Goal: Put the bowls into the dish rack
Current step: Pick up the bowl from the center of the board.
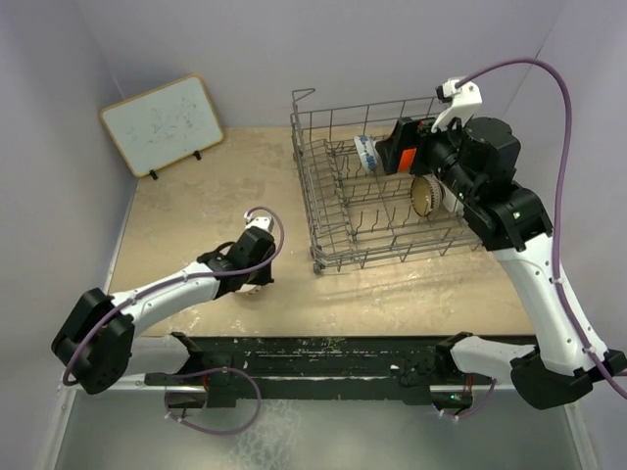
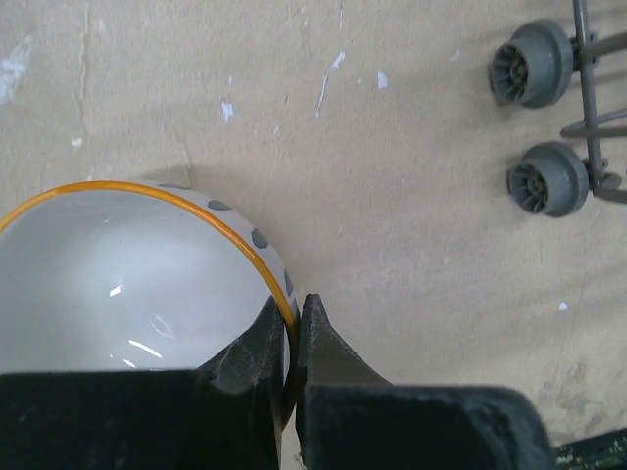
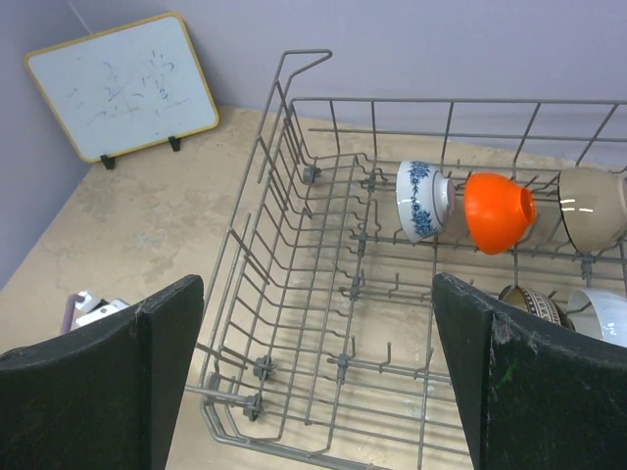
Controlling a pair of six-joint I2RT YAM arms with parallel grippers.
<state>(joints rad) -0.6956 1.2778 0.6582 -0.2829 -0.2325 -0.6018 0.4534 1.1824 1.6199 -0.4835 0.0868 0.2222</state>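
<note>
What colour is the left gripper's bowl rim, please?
Orange rim, best seen in the left wrist view.

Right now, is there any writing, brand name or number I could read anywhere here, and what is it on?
White board: faint pen marks, too blurred to read.
Blue-and-white bowl: painted pattern only, no words.
Nothing else shows readable text.

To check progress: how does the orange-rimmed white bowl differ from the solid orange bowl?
The orange-rimmed white bowl is outside the dish rack, opening up, its rim pinched by the left end effector. The solid orange bowl lies tipped sideways inside the rack, untouched. Both are round bowls.
</note>
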